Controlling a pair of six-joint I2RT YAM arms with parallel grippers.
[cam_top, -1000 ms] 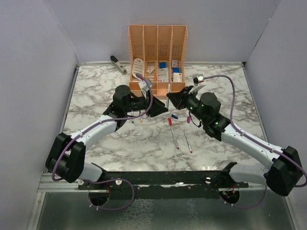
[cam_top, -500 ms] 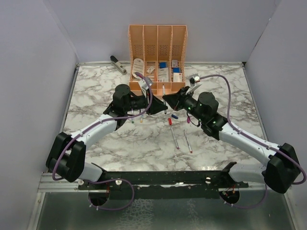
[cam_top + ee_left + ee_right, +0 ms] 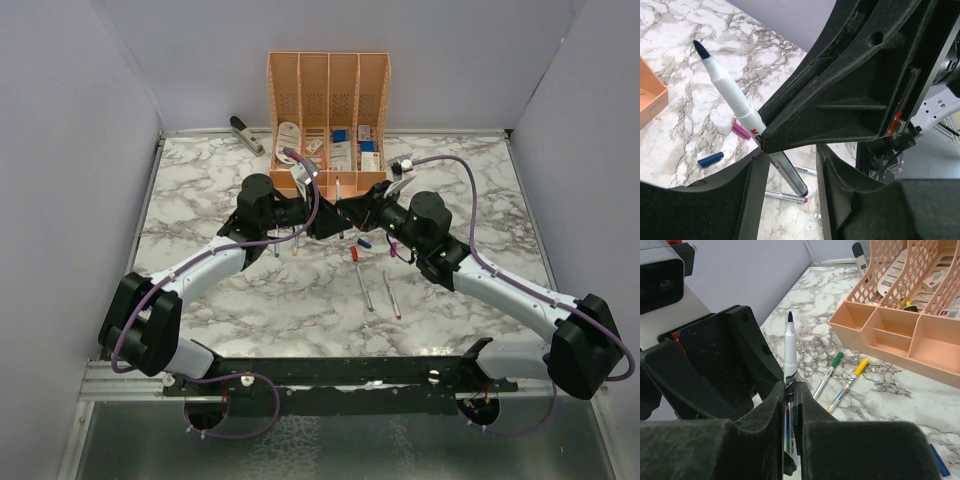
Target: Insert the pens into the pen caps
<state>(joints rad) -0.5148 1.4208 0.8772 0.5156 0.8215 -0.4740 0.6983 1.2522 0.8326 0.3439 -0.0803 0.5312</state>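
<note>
Whitish dark-tipped marker pen [image 3: 790, 347], upright over the marble counter [image 3: 200, 180]'s middle, is clenched in the right claw [image 3: 790, 390]; left claw [image 3: 791, 162] gapes, released, just beside it.

White-and-grey marble tabletop [image 3: 190, 300], boxed in left, back and right by plain pale lilac-grey walls [image 3: 60, 150]; orange slotted desk organiser [image 3: 328, 70] at the back edge, black rail [image 3: 340, 370] along the near edge, light even.

Both arms stretch to mid-table, tips meeting; the right gripper [image 3: 791, 392] pinches an uncapped pen [image 3: 790, 347], the left gripper [image 3: 792, 200] stands parted.
</note>
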